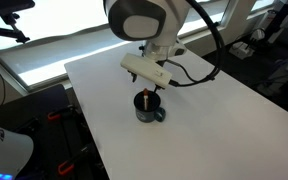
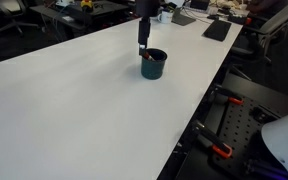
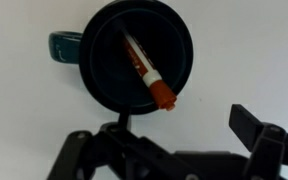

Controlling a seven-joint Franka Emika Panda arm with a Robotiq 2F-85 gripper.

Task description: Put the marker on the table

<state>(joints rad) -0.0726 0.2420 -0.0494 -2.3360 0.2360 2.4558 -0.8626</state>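
Observation:
The marker [image 3: 144, 68] stands slanted inside a dark teal mug [image 3: 99, 75], its orange-red end resting on the mug's rim nearest my fingers. The mug stands on the white table [image 3: 244, 50], its handle to the upper left in the wrist view. My gripper [image 3: 169, 140] is open and empty, hovering just beside the mug with the fingers spread wide, one on each side of the marker's orange end. In both exterior views the gripper [image 1: 147, 90] [image 2: 143, 42] hangs just beside the mug [image 1: 150, 111] [image 2: 154, 66].
The white table [image 1: 214, 120] [image 2: 74, 110] is bare around the mug. Dark equipment and cables lie beyond the table's edges [image 2: 216, 30], and a robot stand with red clamps [image 2: 224, 150] sits beside it.

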